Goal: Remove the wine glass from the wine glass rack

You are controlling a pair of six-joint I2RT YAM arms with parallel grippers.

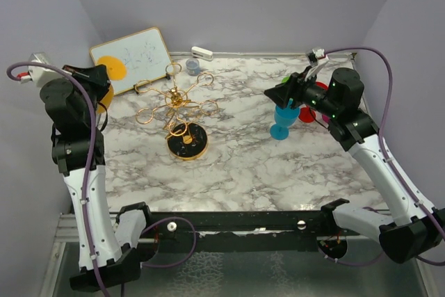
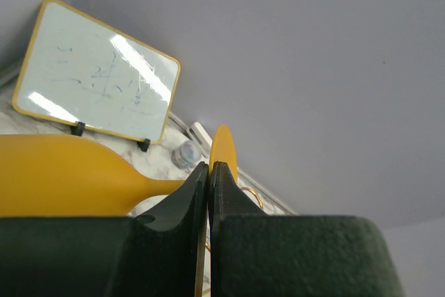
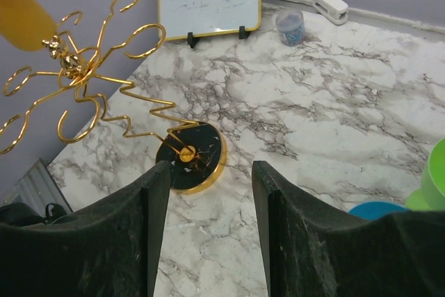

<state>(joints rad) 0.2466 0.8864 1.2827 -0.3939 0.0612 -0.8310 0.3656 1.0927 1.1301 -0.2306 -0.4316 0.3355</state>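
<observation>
Left claw [image 2: 210, 172]: I find it closed on the stem of the yellow wine glass [image 2: 69, 175]. Its jaws pinch the stem between the bowl and the round foot. The bowl lies out to one side of the jaws in the left wrist view, and the foot shows edge-on just past the fingertips.

Wine glass position: it is off the wine glass rack [image 1: 177, 99]. From the top view I see it held in the air to the left of the rack, well apart from the nearest gold loop and in front of the whiteboard [image 1: 139, 57].

Rack: it stands on the marble table [image 1: 250, 158] on its round black base. The gold post leans, and the looped arms spread from the top. I see no glass on any loop.

Right claw [image 3: 210, 168]: it is open with a clear gap between the fingers and nothing in it. It hangs well to the right of the rack, just above a blue wine glass [image 1: 281, 122] that stands upright on the table. Whether the fingers touch that glass I cannot tell.

Other items noted:
- A green vessel [image 3: 434, 172] sits beside the blue glass.
- A white stapler [image 1: 201, 52] lies beyond the rack, against the back wall.
- A small clear pot with blue contents [image 1: 192, 66] stands beyond the rack, just in front of the stapler.
</observation>
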